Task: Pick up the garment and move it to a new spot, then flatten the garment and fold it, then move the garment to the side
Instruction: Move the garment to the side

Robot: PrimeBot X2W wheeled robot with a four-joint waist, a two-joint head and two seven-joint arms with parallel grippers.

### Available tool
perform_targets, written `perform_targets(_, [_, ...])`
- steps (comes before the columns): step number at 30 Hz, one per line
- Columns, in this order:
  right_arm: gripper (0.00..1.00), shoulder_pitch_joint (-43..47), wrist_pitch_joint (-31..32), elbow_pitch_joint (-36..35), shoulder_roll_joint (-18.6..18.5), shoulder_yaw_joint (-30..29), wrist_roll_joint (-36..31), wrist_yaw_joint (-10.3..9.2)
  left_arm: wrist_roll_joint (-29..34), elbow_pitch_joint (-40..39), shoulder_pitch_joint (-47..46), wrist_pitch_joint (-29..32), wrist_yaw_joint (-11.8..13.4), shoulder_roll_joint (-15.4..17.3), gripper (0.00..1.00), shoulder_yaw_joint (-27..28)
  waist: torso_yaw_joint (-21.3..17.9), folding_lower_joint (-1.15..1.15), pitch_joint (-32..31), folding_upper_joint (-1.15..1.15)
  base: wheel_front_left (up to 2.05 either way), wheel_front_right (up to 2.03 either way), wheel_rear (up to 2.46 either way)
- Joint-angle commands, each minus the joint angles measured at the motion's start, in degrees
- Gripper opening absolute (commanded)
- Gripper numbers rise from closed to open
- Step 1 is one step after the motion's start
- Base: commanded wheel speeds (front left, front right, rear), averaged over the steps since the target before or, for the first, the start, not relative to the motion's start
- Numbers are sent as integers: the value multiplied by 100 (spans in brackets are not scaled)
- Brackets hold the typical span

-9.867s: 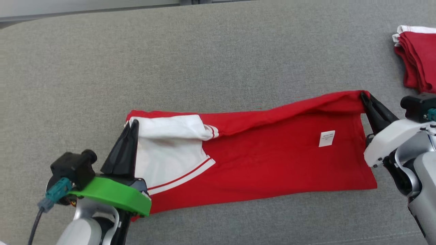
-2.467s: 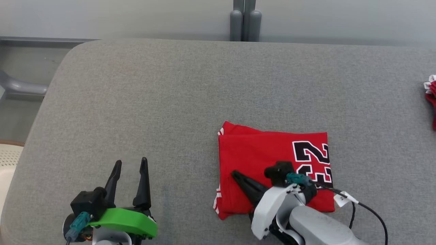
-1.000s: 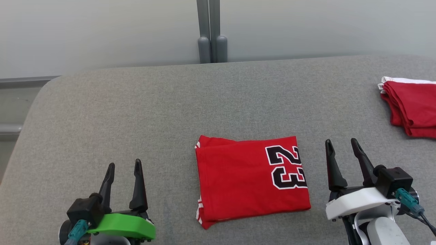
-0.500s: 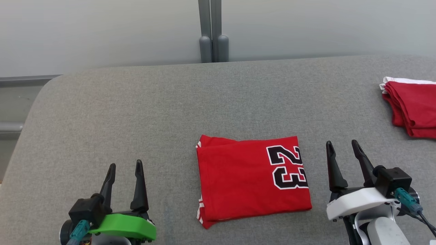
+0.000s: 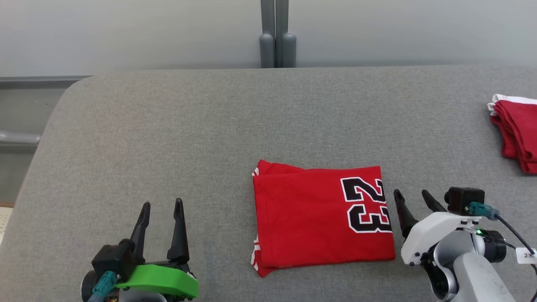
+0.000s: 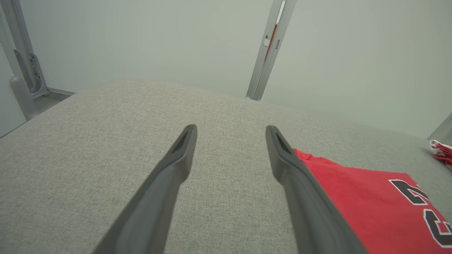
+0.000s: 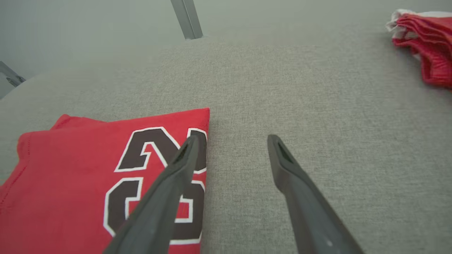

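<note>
Flanking the folded garment (image 5: 310,218), left claw (image 5: 162,203) and right claw (image 5: 410,193) gape, seemingly touching nothing.

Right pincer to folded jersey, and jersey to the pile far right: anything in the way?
Nothing visible. The open right pincer sits at the jersey's right edge, with only bare grey cushion around it. From jersey to the red pile there is just cushion, apart from that pincer itself.
</note>
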Motion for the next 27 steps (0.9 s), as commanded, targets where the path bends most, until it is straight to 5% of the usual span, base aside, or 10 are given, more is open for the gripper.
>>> perform_targets(1, [100,-84,160,75,-58,66,184,-1,10,6,-42,-17,-13,-3,100,-11,123,0,121,0,0,0,0])
perform_targets(16, [100,-521,1089,580,-499,974,1213,0,-33,-30,-201,-17,-19,-33,100,30,352,0,495,0,0,0,0])
perform_targets(19, [38,-604,1137,663,-530,1146,1313,0,-57,-27,-227,-17,-2,-34,100,33,308,0,528,0,0,0,0])
perform_targets(20, [26,-637,1128,677,-538,1194,1332,0,-60,-31,-233,-17,7,-34,100,30,290,0,539,0,0,0,0])
perform_targets(21, [0,-683,1099,689,-552,1248,1360,0,-60,-39,-238,-17,11,-34,100,14,267,0,550,0,0,0,0])
perform_targets(27, [0,-947,807,686,-699,1374,1391,-3,1,-97,-238,-16,31,-31,100,63,15,0,614,0,0,0,0])
